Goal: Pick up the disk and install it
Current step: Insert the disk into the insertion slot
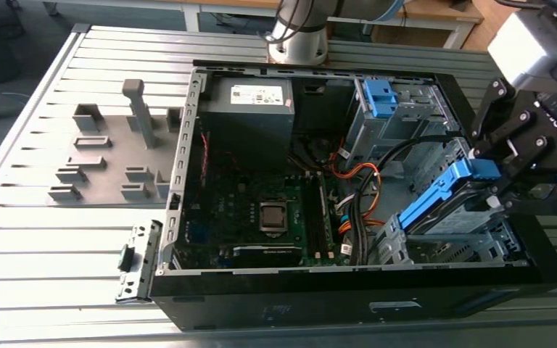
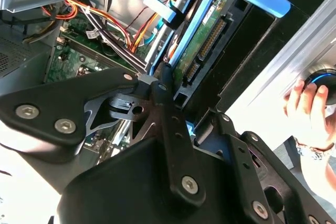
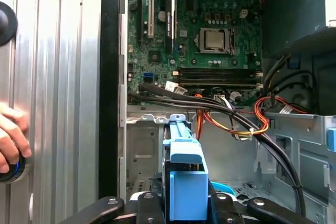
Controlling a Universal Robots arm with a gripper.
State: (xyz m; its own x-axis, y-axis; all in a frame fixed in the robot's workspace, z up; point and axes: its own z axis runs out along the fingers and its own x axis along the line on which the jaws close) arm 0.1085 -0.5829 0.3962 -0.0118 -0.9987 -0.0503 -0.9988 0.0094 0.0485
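The disk (image 1: 445,194), a grey drive in a bright blue carrier, stands tilted over the drive cage (image 1: 452,250) at the exterior view's right end of the open computer case (image 1: 356,297). Its lower end is down among the cage's metal walls. My gripper (image 1: 489,170) is shut on the disk's upper end. In the first wrist view the blue carrier (image 3: 184,182) sits between my two black fingers (image 3: 144,204). The second wrist view gives the disk (image 2: 206,40) edge-on, with its green circuit board and connector facing out, and my gripper (image 2: 189,116) clamped around it.
Orange and black cables (image 1: 356,185) run close beside the cage. A motherboard (image 1: 259,210) and a grey power supply (image 1: 249,109) lie further into the case, and a blue clip (image 1: 380,98) sits in the far bay. A person's hand (image 3: 10,140) rests on a black knob. Grey fixture blocks (image 1: 114,152) stand on the slatted table.
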